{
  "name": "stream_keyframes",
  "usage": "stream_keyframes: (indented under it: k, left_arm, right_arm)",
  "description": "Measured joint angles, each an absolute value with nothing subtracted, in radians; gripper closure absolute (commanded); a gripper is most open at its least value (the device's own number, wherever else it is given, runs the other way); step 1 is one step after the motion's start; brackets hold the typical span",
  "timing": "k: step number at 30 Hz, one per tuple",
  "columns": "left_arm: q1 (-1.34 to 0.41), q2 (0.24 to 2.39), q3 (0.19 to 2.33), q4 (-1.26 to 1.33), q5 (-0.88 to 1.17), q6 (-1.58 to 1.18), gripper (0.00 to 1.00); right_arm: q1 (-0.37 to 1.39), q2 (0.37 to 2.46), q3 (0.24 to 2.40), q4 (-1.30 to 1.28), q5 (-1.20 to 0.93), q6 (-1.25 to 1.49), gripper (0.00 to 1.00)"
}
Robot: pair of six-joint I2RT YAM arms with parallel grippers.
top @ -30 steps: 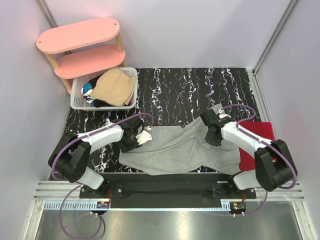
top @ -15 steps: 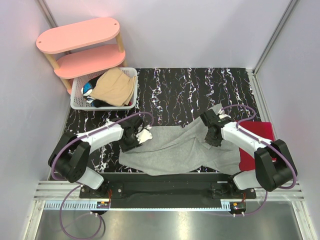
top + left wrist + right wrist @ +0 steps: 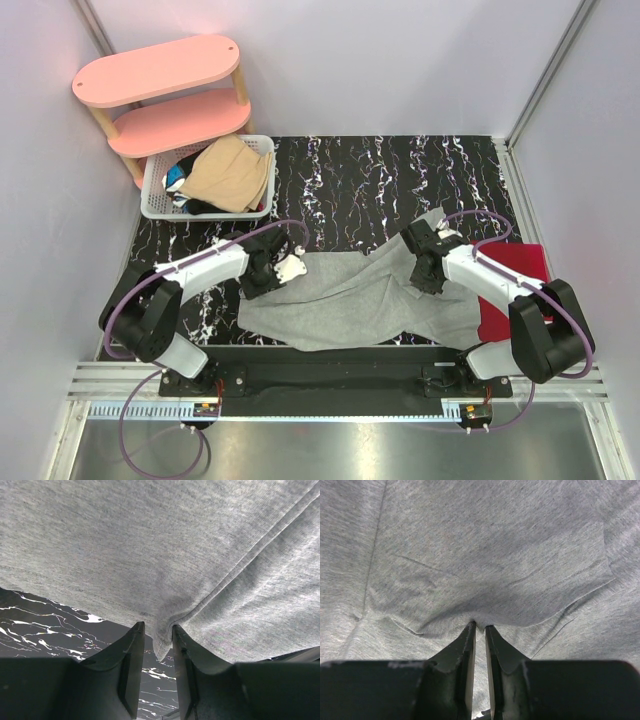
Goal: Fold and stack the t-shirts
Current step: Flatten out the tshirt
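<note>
A light heather grey t-shirt [image 3: 350, 300] lies rumpled across the near half of the black marbled table [image 3: 350, 180]. My left gripper [image 3: 283, 268] is at the shirt's left edge. In the left wrist view that gripper [image 3: 156, 626] is closing on a hemmed fold of the grey t-shirt [image 3: 150, 545], which is raised above the table. My right gripper [image 3: 424, 272] is at the shirt's right part. The right wrist view shows this gripper [image 3: 480, 626] pinching a small pucker of the grey fabric [image 3: 485, 555]. A tan-beige t-shirt [image 3: 232, 172] lies on top of darker clothes in the basket.
The white lattice basket [image 3: 152, 195] stands at the table's far left corner, in front of a pink two-tier shelf [image 3: 160, 70]. A red cloth [image 3: 520, 265] lies at the right edge under my right arm. Pale lavender walls close in the table on both sides.
My left gripper has shifted slightly away from me. The right gripper has hardly moved.
</note>
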State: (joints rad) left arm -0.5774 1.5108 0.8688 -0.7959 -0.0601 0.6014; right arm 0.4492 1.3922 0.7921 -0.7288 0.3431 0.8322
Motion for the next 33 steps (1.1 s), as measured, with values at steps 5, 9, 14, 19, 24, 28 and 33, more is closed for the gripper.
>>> stream_keyframes:
  k: [5, 9, 14, 19, 24, 28, 33]
  left_arm:
    - [-0.577, 1.512, 0.868, -0.795, -0.059, 0.599, 0.91]
    - [-0.577, 1.518, 0.868, -0.796, -0.055, 0.596, 1.00]
    - [-0.577, 1.522, 0.868, -0.794, -0.057, 0.595, 1.00]
    - [-0.577, 1.510, 0.870, -0.794, -0.079, 0.604, 1.00]
    - [-0.577, 1.495, 0.883, -0.792, -0.100, 0.610, 1.00]
    - [-0.576, 1.494, 0.883, -0.792, -0.106, 0.610, 1.00]
    - [-0.576, 1.494, 0.883, -0.791, -0.110, 0.610, 1.00]
  right_arm:
    - [0.449, 1.391, 0.790, -0.729, 0.343, 0.832, 0.80]
    - [0.449, 1.391, 0.790, -0.729, 0.343, 0.832, 0.67]
    - [0.449, 1.391, 0.786, -0.729, 0.349, 0.830, 0.34]
    - [0.449, 1.386, 0.785, -0.730, 0.350, 0.827, 0.44]
    - [0.449, 1.387, 0.785, -0.728, 0.351, 0.831, 0.55]
    - [0.449, 1.390, 0.785, -0.726, 0.352, 0.830, 0.57]
    - [0.447, 1.390, 0.785, -0.728, 0.356, 0.829, 0.41]
